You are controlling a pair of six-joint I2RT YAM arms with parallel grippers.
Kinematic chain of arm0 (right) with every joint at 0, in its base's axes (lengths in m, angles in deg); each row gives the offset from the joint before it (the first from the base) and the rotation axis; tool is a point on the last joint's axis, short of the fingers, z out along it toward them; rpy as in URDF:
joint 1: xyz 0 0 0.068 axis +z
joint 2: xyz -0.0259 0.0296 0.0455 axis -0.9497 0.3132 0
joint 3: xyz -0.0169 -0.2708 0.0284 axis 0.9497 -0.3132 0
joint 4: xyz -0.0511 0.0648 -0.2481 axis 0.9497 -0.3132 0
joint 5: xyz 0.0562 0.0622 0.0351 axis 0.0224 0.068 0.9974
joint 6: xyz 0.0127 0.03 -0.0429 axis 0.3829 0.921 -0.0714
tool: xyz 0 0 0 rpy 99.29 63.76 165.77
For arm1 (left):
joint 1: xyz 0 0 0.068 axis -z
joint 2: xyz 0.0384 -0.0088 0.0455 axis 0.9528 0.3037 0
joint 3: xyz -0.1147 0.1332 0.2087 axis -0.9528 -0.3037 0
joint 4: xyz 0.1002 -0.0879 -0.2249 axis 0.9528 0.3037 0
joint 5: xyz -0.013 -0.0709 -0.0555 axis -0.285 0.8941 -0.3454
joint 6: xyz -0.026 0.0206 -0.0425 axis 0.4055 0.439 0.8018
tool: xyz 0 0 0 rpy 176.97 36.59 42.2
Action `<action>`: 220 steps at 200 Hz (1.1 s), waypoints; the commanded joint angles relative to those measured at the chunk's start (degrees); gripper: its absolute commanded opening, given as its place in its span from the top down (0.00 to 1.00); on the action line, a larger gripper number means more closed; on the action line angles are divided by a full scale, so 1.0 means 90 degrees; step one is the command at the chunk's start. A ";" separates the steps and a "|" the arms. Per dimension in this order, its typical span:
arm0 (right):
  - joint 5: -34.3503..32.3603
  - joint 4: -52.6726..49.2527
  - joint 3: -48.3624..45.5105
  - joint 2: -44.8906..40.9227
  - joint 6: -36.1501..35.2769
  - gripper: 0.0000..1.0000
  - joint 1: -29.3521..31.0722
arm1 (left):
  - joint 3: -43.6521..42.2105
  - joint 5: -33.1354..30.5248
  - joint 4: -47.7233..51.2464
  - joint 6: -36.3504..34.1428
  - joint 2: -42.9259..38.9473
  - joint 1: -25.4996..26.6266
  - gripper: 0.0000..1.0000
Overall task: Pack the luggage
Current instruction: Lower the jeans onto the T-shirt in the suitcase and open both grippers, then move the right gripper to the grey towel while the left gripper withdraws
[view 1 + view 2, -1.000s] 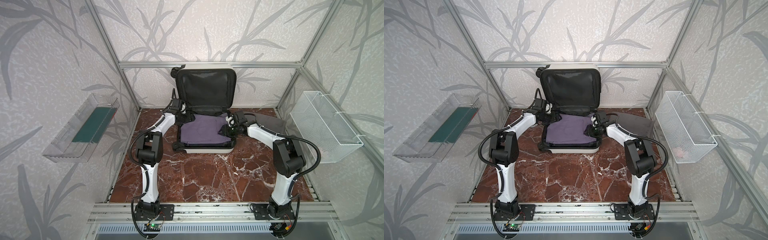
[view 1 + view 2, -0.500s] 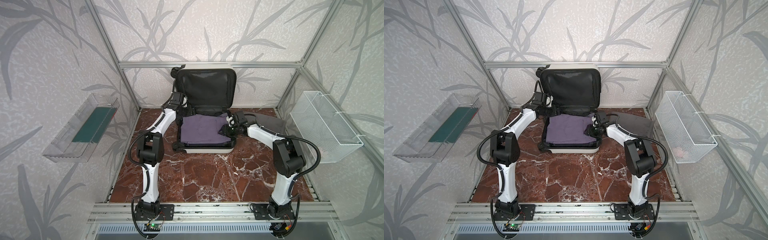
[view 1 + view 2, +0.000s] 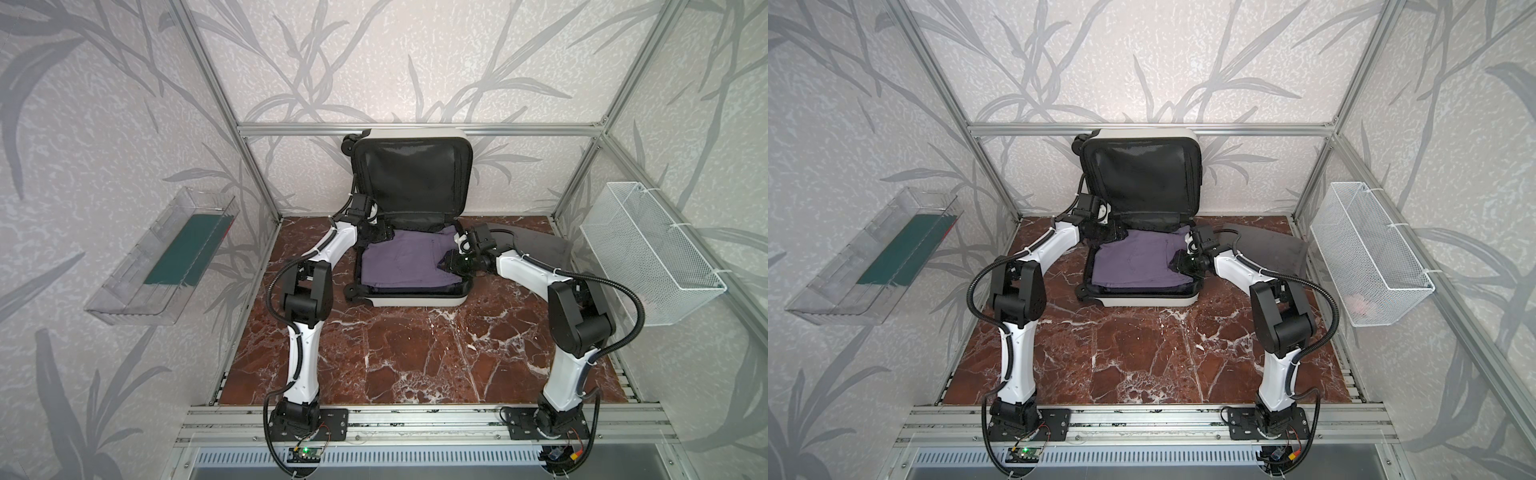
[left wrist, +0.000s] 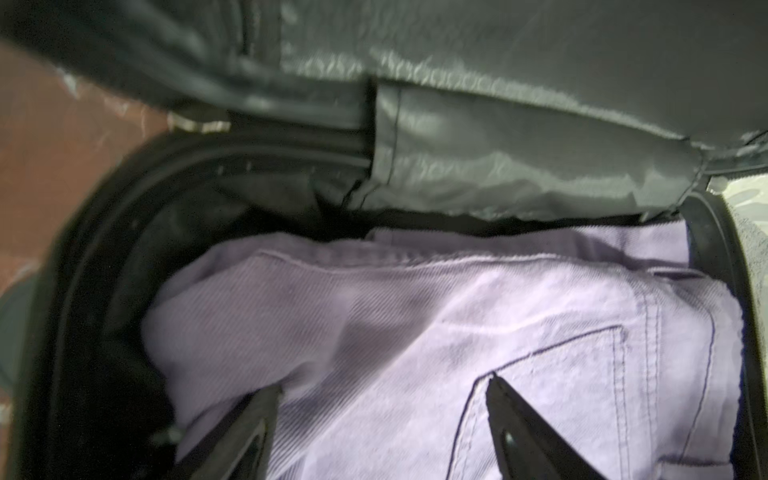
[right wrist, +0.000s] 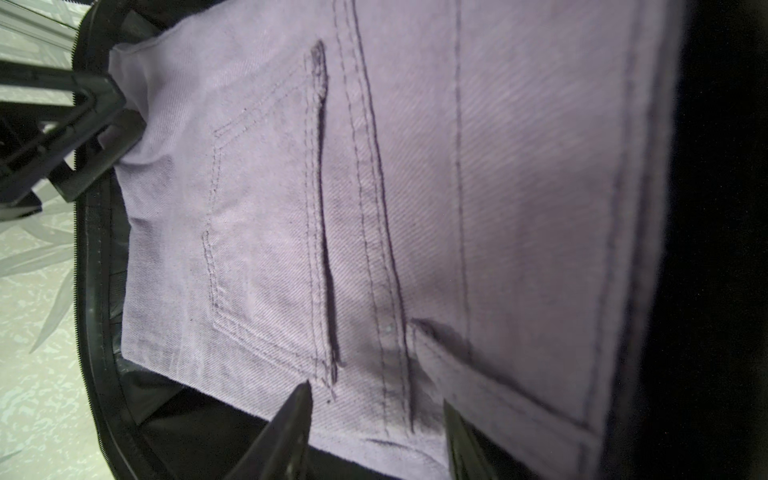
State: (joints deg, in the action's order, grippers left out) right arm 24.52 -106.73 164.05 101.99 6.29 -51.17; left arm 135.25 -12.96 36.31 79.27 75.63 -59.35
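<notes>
Both top views: red-brown marble tabletop point(image 3: 415, 353) inside an aluminium-framed cell, with leaf-patterned wallpaper on all walls. The luggage point(image 3: 411, 178) sits at back centre, its lid upright against the rear wall and its lower shell flat on the marble. Purple jeans point(image 3: 403, 262) lie inside. Clear tray point(image 3: 124, 299) on the left wall, white mesh basket point(image 3: 1370, 249) on the right wall. Left gripper point(image 3: 380, 235) at the shell's rear left corner, right gripper point(image 3: 449, 264) at its right rim.

Left wrist: left gripper point(image 4: 384, 384) jaws spread wide, tips over the denim.

Right wrist: right gripper point(image 5: 377, 397) jaws partly spread, tips at the jeans' edge by the pocket.
</notes>
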 commanded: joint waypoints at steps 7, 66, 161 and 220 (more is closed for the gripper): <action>-0.0212 -0.0823 0.0140 -0.0400 -0.0203 0.48 -0.0106 | 0.0615 0.0101 0.0442 -0.0150 -0.0065 0.0085 0.20; -0.0231 -0.1376 0.0533 -0.1564 -0.0486 0.48 -0.0596 | 0.0547 0.0795 0.0168 0.0451 -0.1093 0.0508 0.19; -0.2079 -0.1540 0.0330 -0.1401 -0.0815 0.35 -0.1708 | -0.3745 0.0915 -0.2138 0.1666 -0.4374 0.0819 0.17; -0.2316 -0.2070 0.1912 0.0517 -0.0901 0.36 -0.1740 | -0.5383 0.0427 -0.2182 0.1504 -0.5573 0.0833 0.15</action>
State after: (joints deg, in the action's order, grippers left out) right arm 6.01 -121.63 174.61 102.21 -0.66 -66.79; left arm 90.00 -6.89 18.45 92.91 28.44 -51.96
